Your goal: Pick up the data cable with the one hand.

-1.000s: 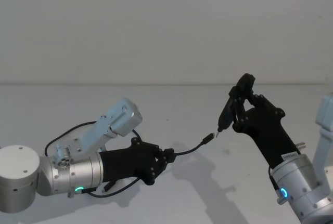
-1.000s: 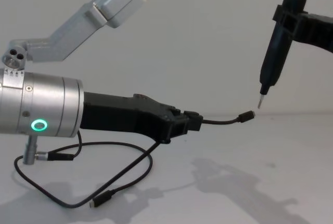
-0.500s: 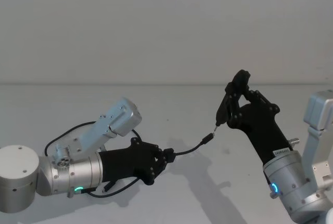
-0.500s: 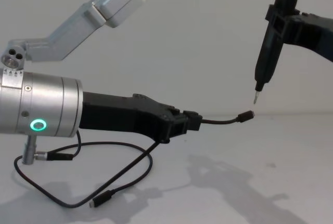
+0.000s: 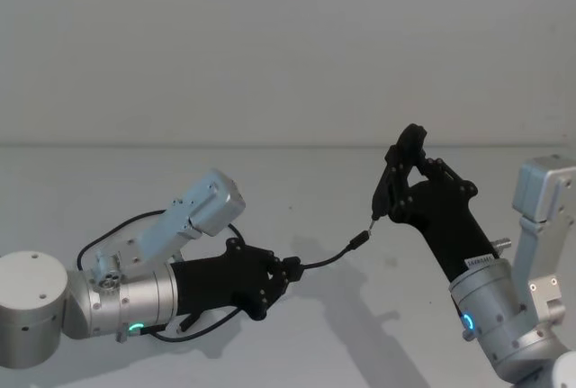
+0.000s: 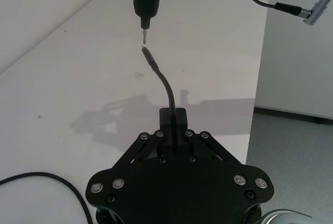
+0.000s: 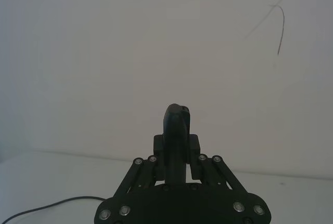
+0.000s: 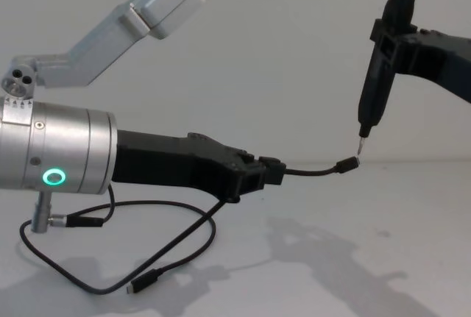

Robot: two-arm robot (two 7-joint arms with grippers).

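above table point(image 5: 297, 352), left pincer point(image 8: 274, 173) pinching data cable point(image 8: 313, 172); right pincer point(image 5: 402, 192) clamping slim black tool point(image 8: 375, 82).

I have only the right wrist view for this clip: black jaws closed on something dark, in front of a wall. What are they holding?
Observer: The right gripper is shut on a slender black tool that points downward and ends in a thin metal tip.
Operator: And where is the data cable?
Observer: The left gripper is shut on the data cable just behind one plug, holding that end above the table.
Operator: Is the tool touching that plug?
Observer: Not quite. The left wrist view shows a slim gap between the tip and the plug.
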